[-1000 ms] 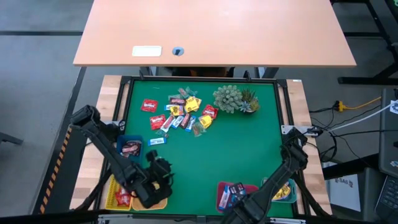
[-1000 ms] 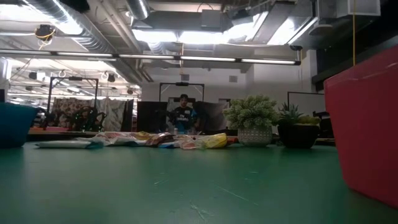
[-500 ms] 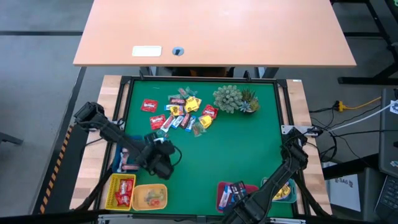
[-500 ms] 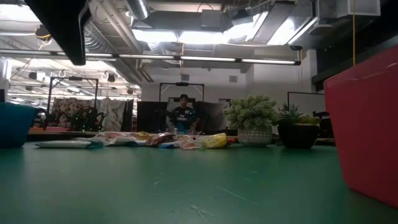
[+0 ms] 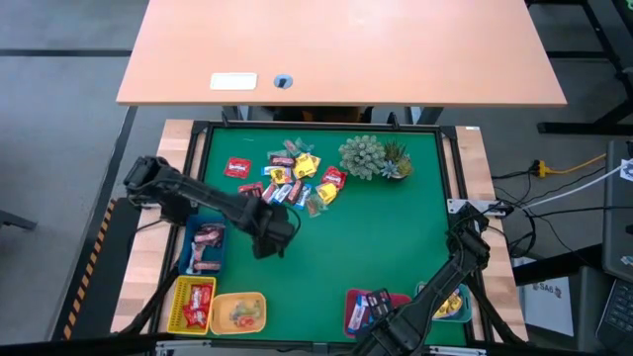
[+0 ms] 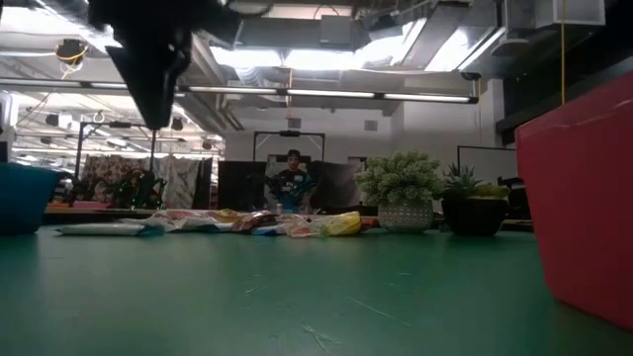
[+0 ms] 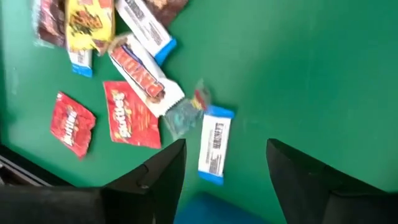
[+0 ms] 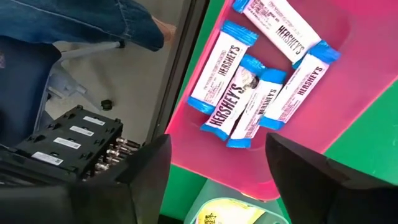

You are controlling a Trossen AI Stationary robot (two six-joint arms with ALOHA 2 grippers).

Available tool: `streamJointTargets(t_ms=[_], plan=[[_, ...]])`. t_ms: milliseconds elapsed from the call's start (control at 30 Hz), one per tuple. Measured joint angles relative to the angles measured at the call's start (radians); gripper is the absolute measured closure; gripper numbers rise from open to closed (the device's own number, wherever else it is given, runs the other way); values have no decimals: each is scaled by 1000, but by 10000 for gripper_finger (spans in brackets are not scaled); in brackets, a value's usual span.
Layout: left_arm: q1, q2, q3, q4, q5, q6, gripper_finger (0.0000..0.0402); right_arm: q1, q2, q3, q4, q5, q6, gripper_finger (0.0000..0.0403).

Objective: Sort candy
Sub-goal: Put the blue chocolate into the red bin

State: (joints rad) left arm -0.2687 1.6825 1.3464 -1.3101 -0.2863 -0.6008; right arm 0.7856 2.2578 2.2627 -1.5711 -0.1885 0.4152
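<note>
The candy [image 5: 292, 178] lies in a loose pile of red, yellow and blue-and-white wrappers at the far middle of the green mat. My left gripper [image 5: 269, 240] hovers just near of the pile, open, with nothing between its fingers. Its wrist view shows a blue-and-white bar [image 7: 214, 146] and red packets [image 7: 130, 115] on the mat below. My right gripper [image 8: 217, 140] is open above the pink tray [image 8: 348, 93] at the near right. Several blue-and-white bars [image 8: 249, 93] lie flat in that tray.
Sorted candy lies in a blue tray [image 5: 188, 259], a yellow tray [image 5: 178, 307] and an orange tray [image 5: 237, 311] at the near left, and in a teal tray [image 5: 460, 307] at the near right. Two potted plants [image 5: 374, 156] stand at the far right. Bare mat lies mid-table.
My left gripper has come down from over the orange tray at the near left. It has travelled toward the far edge and a little right, and now hovers close to the candy pile. It has also come into the low view at the upper left.
</note>
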Motion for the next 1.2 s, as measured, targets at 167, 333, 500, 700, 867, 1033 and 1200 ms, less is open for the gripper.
streamJointTargets(t_ms=[167,333,500,700,867,1033,1200], plan=[[65,0,-100,29,101,75,210,7,-20,0,0,1,-10,149],[90,0,-245,99,151,115,226,6,-77,0,-1,50,-27,150],[117,0,-338,132,169,117,235,6,-135,0,0,146,-28,150],[129,0,-402,210,222,177,241,6,-198,0,0,255,-44,150],[144,0,-429,271,222,194,241,6,-241,0,0,331,-55,150],[160,0,-443,292,222,204,241,6,-277,0,0,378,-57,150],[174,-1,-458,344,230,252,241,6,-313,-6,2,455,-82,150]])
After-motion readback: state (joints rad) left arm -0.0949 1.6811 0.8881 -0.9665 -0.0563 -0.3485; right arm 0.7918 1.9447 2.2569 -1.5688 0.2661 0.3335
